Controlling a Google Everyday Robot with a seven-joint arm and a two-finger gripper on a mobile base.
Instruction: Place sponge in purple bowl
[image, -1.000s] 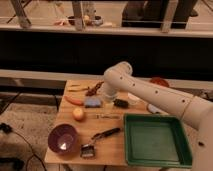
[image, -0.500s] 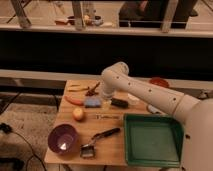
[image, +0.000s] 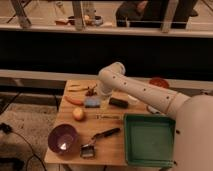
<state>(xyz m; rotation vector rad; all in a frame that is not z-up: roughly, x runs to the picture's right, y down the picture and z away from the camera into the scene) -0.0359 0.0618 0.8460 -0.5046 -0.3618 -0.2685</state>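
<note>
The sponge (image: 92, 102) is a small blue block lying on the wooden table (image: 115, 145), left of a black bar (image: 118, 102). The purple bowl (image: 63, 138) stands at the table's front left corner and looks empty. My white arm reaches in from the right, bends at its elbow (image: 113, 75) and points down. My gripper (image: 103, 100) hangs at the sponge's right edge, between the sponge and the black bar. I cannot tell whether it touches the sponge.
A green tray (image: 149, 139) fills the front right. A red-orange bowl (image: 159, 82) stands at the back right. An orange fruit (image: 78, 114) lies between sponge and purple bowl, a carrot (image: 74, 100) left of the sponge, a slim utensil (image: 107, 117) in front of it and a black-handled brush (image: 95, 145) right of the bowl.
My arm has shifted a little to the left and lower, bringing the gripper closer over the sponge's right side. The sponge and bowl have not moved.
</note>
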